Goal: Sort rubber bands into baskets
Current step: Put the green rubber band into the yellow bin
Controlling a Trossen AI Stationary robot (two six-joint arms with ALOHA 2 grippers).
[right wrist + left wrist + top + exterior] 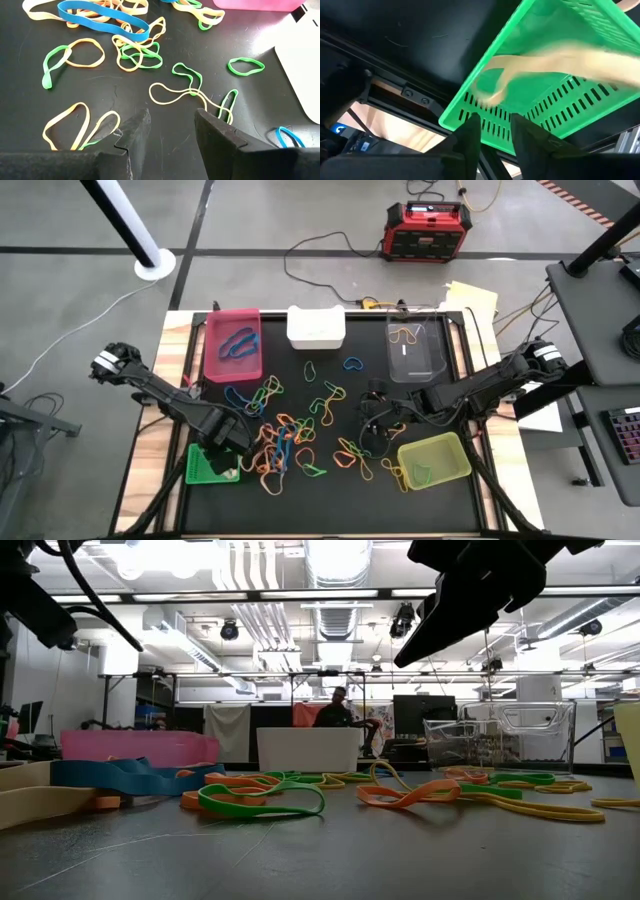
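Observation:
Many rubber bands (290,430) in orange, blue, green, yellow and tan lie loose on the black mat. My left gripper (495,127) hangs open over the bright green basket (205,465) at the near left. A blurred tan band (555,60) shows over that basket's floor, clear of the fingers. My right gripper (172,122) stands open above the mat right of the pile, with only bare mat between its fingers. At the far side are the pink basket (233,345) with blue bands, the white basket (316,328) and the clear basket (415,350). The yellow-green basket (433,460) sits near right.
A red-and-black box (425,230) and cables lie on the floor beyond the far edge. Wooden table strips (150,430) border the mat on both sides. A person (338,710) shows far off in the room behind the table.

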